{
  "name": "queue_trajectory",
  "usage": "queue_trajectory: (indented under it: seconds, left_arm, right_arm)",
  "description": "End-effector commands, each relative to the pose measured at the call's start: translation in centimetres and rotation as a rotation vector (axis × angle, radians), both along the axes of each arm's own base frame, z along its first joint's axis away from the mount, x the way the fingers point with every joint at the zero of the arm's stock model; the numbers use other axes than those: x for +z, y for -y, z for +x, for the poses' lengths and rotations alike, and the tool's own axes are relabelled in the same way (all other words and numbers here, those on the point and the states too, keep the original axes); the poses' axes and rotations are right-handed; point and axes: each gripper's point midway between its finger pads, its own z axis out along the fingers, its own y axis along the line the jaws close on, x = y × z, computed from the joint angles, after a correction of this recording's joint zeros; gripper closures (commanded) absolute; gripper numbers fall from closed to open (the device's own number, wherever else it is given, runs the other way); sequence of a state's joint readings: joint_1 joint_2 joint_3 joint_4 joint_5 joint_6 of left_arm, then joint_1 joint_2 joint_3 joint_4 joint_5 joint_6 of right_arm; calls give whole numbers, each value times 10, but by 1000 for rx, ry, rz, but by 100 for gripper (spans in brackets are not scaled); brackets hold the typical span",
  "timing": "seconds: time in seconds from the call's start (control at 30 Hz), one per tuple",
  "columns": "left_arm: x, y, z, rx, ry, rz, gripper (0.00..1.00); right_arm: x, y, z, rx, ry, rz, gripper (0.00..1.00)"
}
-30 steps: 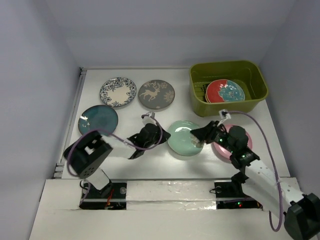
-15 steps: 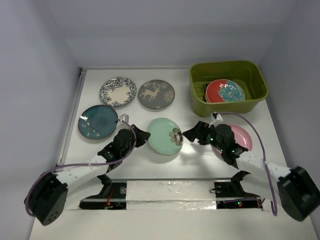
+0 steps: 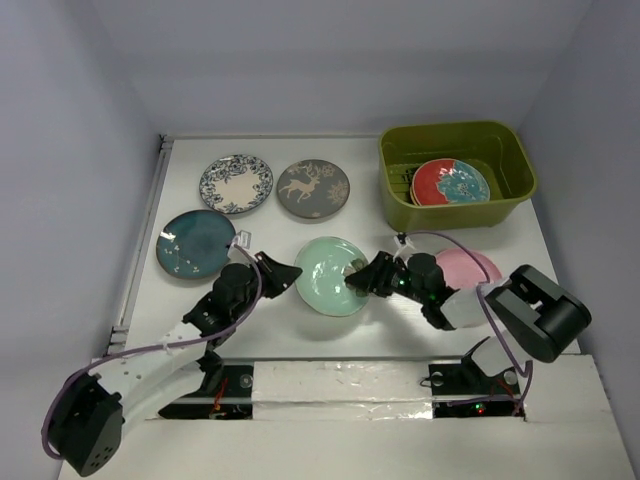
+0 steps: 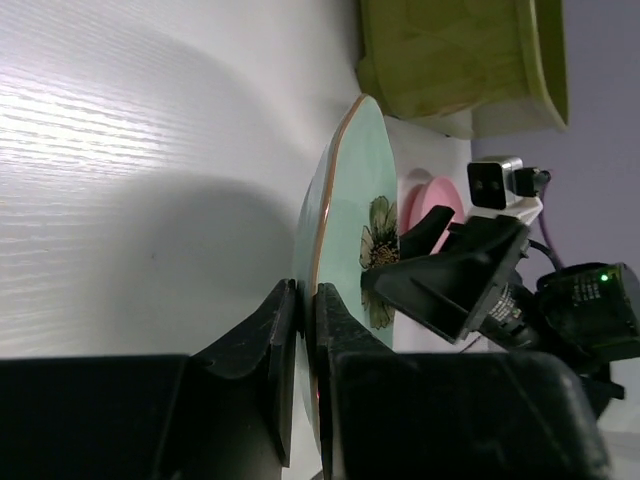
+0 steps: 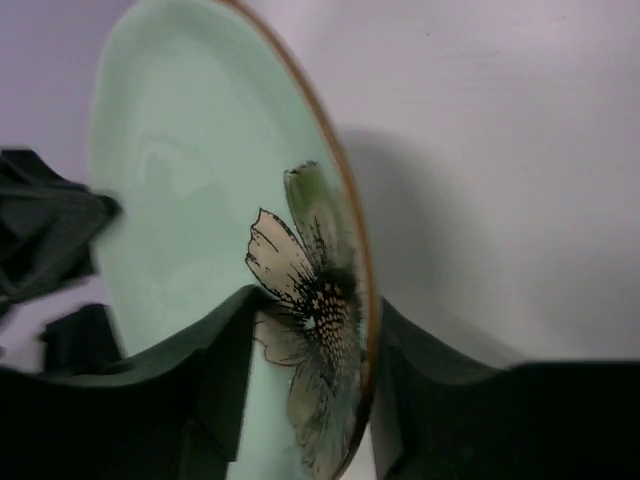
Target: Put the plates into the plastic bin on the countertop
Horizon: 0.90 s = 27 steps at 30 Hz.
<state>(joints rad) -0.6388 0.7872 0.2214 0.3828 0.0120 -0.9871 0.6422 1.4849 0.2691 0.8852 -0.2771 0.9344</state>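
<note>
At opposite rims of the mint plate (image 3: 325, 275), the left fingers (image 3: 283, 273) and right fingers (image 3: 361, 280) face each other in the top view. The bin (image 3: 455, 135) stands well beyond the right fingers. Left wrist view: the fingers (image 4: 278, 340) are almost closed on the plate's edge, and the plate stands tilted over the table (image 4: 150, 150). Right wrist view: the open fingers (image 5: 225, 370) straddle the flowered rim.

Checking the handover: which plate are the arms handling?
The mint green plate: tilted up, rim between the jaws of the left gripper and right gripper; the others lie flat.
</note>
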Motion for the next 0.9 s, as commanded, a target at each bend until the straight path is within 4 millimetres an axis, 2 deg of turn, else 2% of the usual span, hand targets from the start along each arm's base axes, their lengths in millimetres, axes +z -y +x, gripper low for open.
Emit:
queue_trajectory:
  seconds: [0.0,0.03,0.1,0.13,0.17,0.2,0.23,0.27,0.3,0.33,0.37,0.4,0.43,0.47,0.5,0.57,0.6,0.63,0.67,0.7,0.73,0.77,0.83,0.87]
  left_arm:
    - [92,16,-1,-65,190,-236,100]
    - [95,15,-1,-62,193,-226,100]
    - [105,10,-1,-52,214,-197,100]
    - [108,7,0,-35,223,-182,100]
    - [113,4,-1,-29,242,-174,100]
    - [115,-1,2,-15,255,-129,94]
    - [116,-6,4,5,266,-101,76]
    - [121,-8,3,1,282,-83,68]
    - [123,-12,4,17,283,-43,62]
    - [125,-20,7,42,305,7,55]
    - [131,-24,6,49,319,27,52]
    - [136,-28,4,55,318,55,51]
    - [140,-35,4,71,340,94,50]
    - [149,-40,1,79,363,103,49]
    - [154,-46,-3,83,363,132,49]
    - [165,-58,-8,99,399,180,49]
    - [173,-64,-14,101,406,201,49]
    - [178,-68,-17,107,415,216,49]
    - [185,-74,-22,112,435,222,48]
    - [181,-79,-25,104,431,271,48]
    - [190,-85,-28,121,449,282,47]
    - [195,-91,-32,127,463,293,47]
    - [191,-102,-34,148,462,357,46]
    - [192,-108,-38,169,466,354,45]
  right_arm:
    - [44,-11,-5,34,108,188,56]
    - [58,-10,-5,24,132,229,80]
    - [67,-5,-4,-4,150,242,95]
    - [64,-3,-3,-17,136,212,100]
    - [85,1,0,-41,187,232,100]
    - [92,3,2,-56,201,221,100]
    - [92,5,8,-72,191,158,100]
    - [122,13,14,-122,260,173,100]
    - [134,17,18,-148,289,152,100]
    - [127,26,22,-177,280,51,100]
    - [166,37,39,-261,352,57,100]
    - [190,51,45,-314,402,54,100]
    - [196,63,52,-346,409,17,100]
    - [210,89,69,-422,434,8,100]
    - [237,102,78,-449,479,26,100]
    - [252,127,95,-487,496,4,100]
    - [280,156,110,-571,541,-8,100]
    - [270,169,126,-607,501,-61,100]
    - [276,181,136,-640,505,-71,100]
    - [277,198,147,-677,501,-88,100]
    - [273,208,166,-704,469,-118,100]
    - [269,215,176,-722,448,-137,100]
    - [267,239,196,-779,418,-185,100]
    - [250,246,209,-783,372,-208,100]
